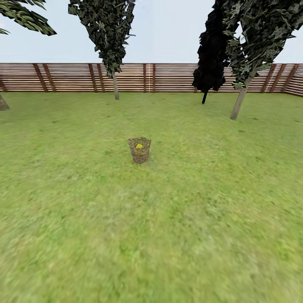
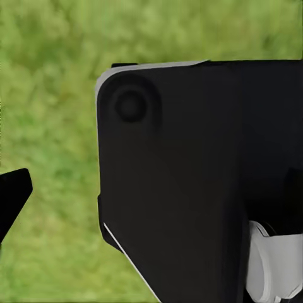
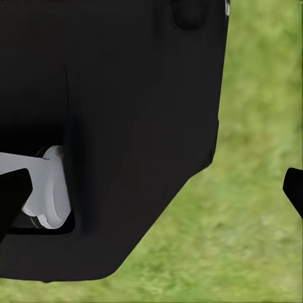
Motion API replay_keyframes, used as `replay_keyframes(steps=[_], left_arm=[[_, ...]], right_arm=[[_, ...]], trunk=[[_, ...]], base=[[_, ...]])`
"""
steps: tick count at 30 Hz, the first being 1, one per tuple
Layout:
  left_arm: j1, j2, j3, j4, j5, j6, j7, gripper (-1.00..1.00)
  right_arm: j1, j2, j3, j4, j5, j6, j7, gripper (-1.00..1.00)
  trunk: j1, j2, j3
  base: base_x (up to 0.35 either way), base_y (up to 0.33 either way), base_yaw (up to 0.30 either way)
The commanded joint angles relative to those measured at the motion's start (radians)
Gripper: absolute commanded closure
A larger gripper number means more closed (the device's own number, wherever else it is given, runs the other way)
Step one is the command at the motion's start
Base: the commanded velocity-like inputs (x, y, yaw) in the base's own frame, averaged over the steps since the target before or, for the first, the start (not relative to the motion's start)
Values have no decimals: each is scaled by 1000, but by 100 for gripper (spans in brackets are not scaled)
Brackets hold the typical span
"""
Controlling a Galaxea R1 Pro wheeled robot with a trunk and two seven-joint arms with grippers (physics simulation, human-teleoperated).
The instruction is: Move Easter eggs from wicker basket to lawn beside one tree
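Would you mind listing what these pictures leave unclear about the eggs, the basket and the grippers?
- Easter eggs: head view, a small yellow patch behind the wicker basket weave; count and patterns too small to tell.
- Left gripper: left wrist view, one dark fingertip at the edge; a black robot body blocks the rest.
- Right gripper: right wrist view, fingertips cut off at both edges, apart.

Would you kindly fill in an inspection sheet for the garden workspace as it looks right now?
Surface: lawn, flat mottled green grass.
Job's things: wicker basket upright mid-lawn, something yellow inside, eggs not countable; pale-trunked tree beyond it to the right, another near the fence.
Clutter: nothing seen.
Pincers: left pincer, one dark fingertip over grass; right pincer, dark fingertips at both edges; open or shut cannot be told.
Cables: nothing seen.
Surroundings: brown slatted fence, thin dark tree, pale sky.
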Motion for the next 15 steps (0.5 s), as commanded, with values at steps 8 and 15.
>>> replay_keyframes(steps=[8,15], left_arm=[[0,0,0,1,0,-3,-2,-100],[0,0,0,1,0,-3,-2,-100]], right_arm=[[0,0,0,-1,2,-2,0,-100],[0,0,0,-1,2,-2,0,-100]], trunk=[[1,-1,12],[1,-1,23]], base=[[177,0,0],[177,0,0]])
